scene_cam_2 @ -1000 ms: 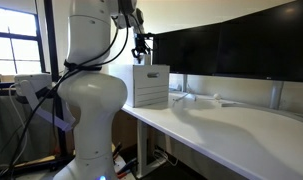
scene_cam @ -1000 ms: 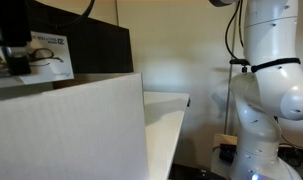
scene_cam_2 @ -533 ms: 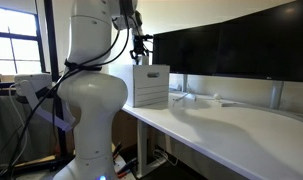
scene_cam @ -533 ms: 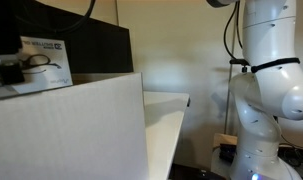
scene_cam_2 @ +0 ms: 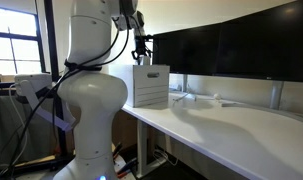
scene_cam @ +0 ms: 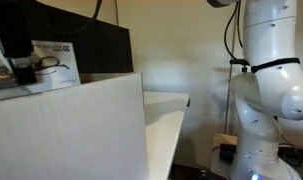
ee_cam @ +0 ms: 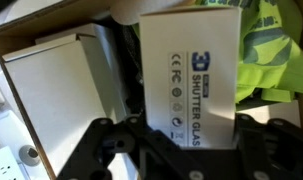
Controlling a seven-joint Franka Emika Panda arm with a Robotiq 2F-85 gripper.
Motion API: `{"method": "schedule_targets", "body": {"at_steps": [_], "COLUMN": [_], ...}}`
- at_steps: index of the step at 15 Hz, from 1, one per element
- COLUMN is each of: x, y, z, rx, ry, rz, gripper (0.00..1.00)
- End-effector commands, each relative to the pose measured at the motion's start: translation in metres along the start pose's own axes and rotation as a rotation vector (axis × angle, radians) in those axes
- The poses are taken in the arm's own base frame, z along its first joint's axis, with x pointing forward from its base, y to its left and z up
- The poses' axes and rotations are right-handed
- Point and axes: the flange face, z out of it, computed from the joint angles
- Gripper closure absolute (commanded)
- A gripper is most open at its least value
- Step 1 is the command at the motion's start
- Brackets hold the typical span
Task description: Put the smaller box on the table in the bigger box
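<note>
Smaller box (ee_cam: 188, 70) clamped in gripper (ee_cam: 179, 136), above bigger box (scene_cam: 71, 130).

Your arm (scene_cam: 269, 95) is glossy white, built of fat rounded segments with thin dark seams. Black cables (scene_cam: 229, 38) trail alongside it. Your claw (ee_cam: 181, 140) is black.

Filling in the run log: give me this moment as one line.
pincer: shut on smaller box | position: over open bigger box | release: not yet
</note>
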Motion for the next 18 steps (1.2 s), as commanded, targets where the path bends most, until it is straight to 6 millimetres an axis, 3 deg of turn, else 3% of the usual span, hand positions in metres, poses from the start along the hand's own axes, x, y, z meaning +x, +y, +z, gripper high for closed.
{"method": "schedule_targets", "body": {"at_steps": [1,6,18], "x": [-0.012,-0.019,-0.022], "y": [-0.004,-0.003,0.011], "z": [0.011,0.028,0.033], "rx": [0.047,0.093,0.093], "ry": [-0.048,-0.095,-0.093], "rz": [0.001,-0.025,-0.062], "gripper": [0.66,0.66,0.66]}}
